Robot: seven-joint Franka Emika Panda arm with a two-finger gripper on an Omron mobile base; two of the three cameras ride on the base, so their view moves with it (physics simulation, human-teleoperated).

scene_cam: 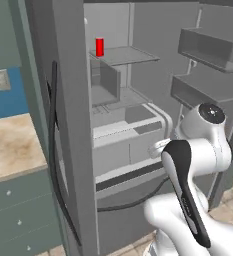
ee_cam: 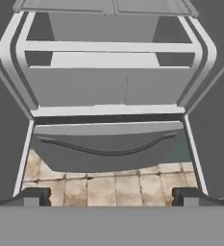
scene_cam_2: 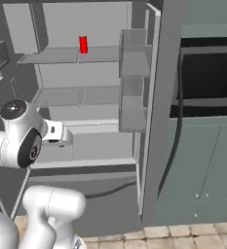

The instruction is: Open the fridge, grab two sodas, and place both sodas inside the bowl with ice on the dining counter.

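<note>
Left base view: red can (scene_cam: 99, 47) upright on upper shelf (scene_cam: 130, 56) of fridge (scene_cam: 138, 100), near the shelf's middle, nothing touching it. Same can (scene_cam_2: 83, 44) in right base view, at about the middle of that shelf. Only one soda made out; second not found in these frames. Probably light, rigid, smooth-walled, so likely slippery and easy to topple if nudged at the top. Best taken around the mid-body from the front, fingers either side, squeezed gently to avoid denting.

Both doors swung wide. Door bins (scene_cam: 208, 47) jutting on the right in left base view; more bins (scene_cam_2: 133, 78) beside the shelves in right base view. Open space above the can up to the fridge ceiling, and clear air in front of the shelf edge. Lower shelves and drawer fronts (ee_cam: 108, 86) project further forward than the upper shelf, so a rising approach should stay clear of them.

Gripper (ee_cam: 111, 197) low, facing the bottom drawer (ee_cam: 108, 149) and tiled floor (ee_cam: 108, 185), fingertips (ee_cam: 34, 196) spread fully apart, nothing between them. Well below the can; needs a long lift and a level wrist before reaching in.
</note>
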